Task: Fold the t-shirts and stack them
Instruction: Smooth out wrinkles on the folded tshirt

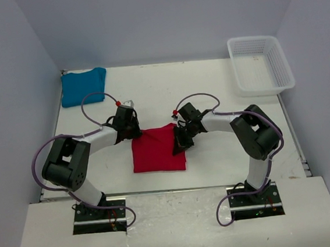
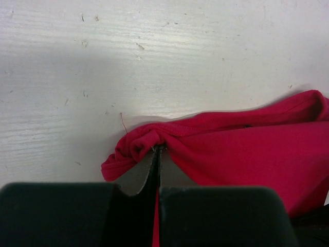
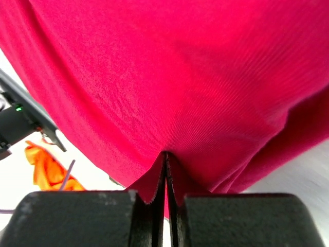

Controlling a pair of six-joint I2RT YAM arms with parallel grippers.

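The red t-shirt (image 1: 156,150) lies folded in a rough square on the table between the two arms. My left gripper (image 1: 131,128) is shut on its far left corner, where the cloth bunches at the fingertips (image 2: 157,149). My right gripper (image 1: 180,140) is shut on its right edge, and the red cloth (image 3: 169,82) fills the right wrist view and lies beneath the fingertips (image 3: 165,155). The teal-blue t-shirt (image 1: 83,84) lies folded at the far left corner of the table, away from both grippers.
A white mesh basket (image 1: 260,65) stands at the far right corner, partly over the table edge. Walls close the table at the back and both sides. The white table top (image 2: 154,56) shows beyond the red cloth.
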